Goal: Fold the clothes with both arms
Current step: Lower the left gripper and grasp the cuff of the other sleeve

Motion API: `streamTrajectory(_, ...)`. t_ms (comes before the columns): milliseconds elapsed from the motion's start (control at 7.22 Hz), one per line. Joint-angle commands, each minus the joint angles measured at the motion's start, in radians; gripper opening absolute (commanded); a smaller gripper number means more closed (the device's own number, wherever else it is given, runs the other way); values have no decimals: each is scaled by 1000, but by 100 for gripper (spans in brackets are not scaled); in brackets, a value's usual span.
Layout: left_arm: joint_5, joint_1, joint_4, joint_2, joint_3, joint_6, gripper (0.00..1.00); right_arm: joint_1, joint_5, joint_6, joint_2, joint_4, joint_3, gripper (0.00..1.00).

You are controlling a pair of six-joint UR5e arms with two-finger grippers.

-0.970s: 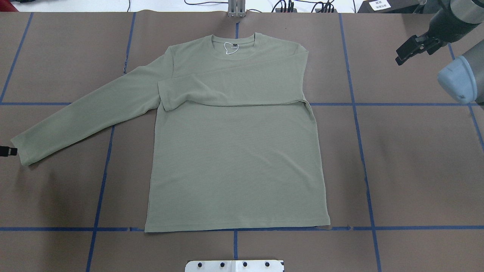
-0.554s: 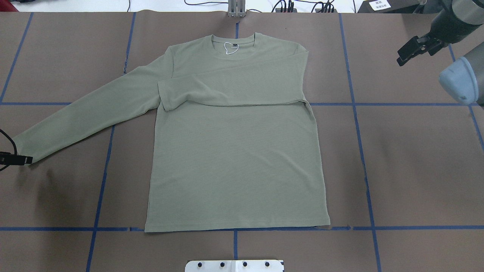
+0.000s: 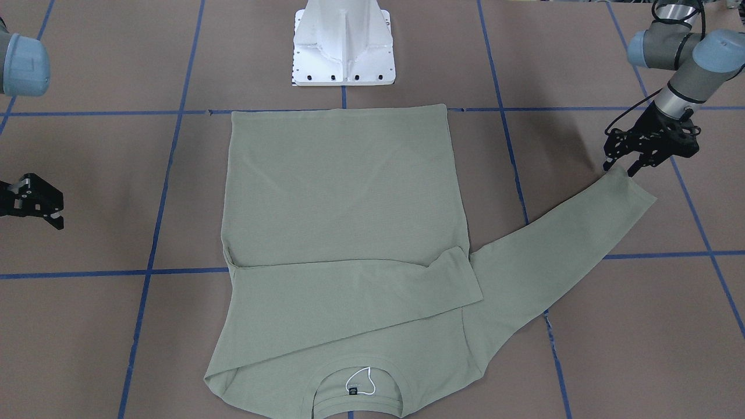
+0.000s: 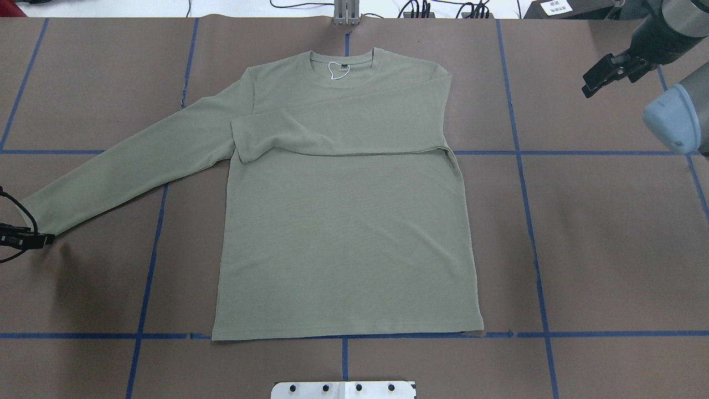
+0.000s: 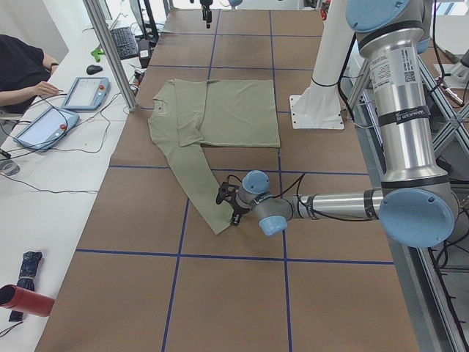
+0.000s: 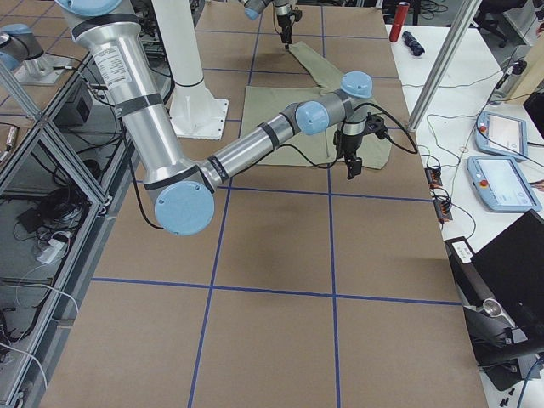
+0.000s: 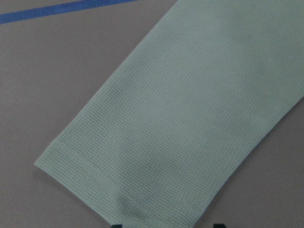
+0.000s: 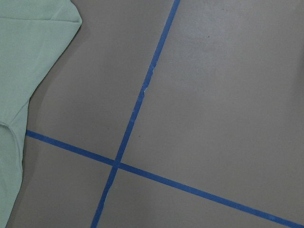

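We have the shirt (image 4: 343,238) flat on the brown table (image 4: 609,249), hem nearest the base. The left claw (image 3: 618,170) sits low at the cuff (image 7: 95,180) of the outstretched sleeve, fingers spread, gripping nothing. The other sleeve (image 4: 332,130) lies folded across the chest. Further out, the right claw (image 3: 57,214) is released, well clear of the cloth.

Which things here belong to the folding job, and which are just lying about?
Job: shirt; left gripper at its outstretched cuff; right gripper, clear of the shirt.
Lying about: teach pendants; red bottle; dark folded umbrella; keyboard.
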Motion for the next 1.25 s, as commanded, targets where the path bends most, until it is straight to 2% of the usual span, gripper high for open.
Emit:
streamTrajectory(0, 3, 1, 1, 7, 0, 5, 37, 0, 0, 1, -3, 1, 0, 100)
streamTrajectory(277, 3, 3, 1, 9, -2, 5, 37, 0, 0, 1, -3, 0, 0, 100)
streamTrajectory(416, 3, 3, 0, 9, -2, 5, 34, 0, 1, 1, -3, 0, 0, 100)
streamTrajectory(554, 3, 3, 1, 9, -2, 5, 10, 0, 0, 2, -3, 0, 0, 100)
streamTrajectory(693, 3, 3, 1, 9, -3, 5, 0, 0, 0, 4, -3, 1, 0, 100)
streamTrajectory(970, 3, 0, 0, 9, -23, 5, 0, 0, 1, 11, -1, 1, 1, 100)
streamTrajectory(1108, -13, -5, 7, -2, -64, 5, 0, 0, 1, 14, -1, 1, 3, 100)
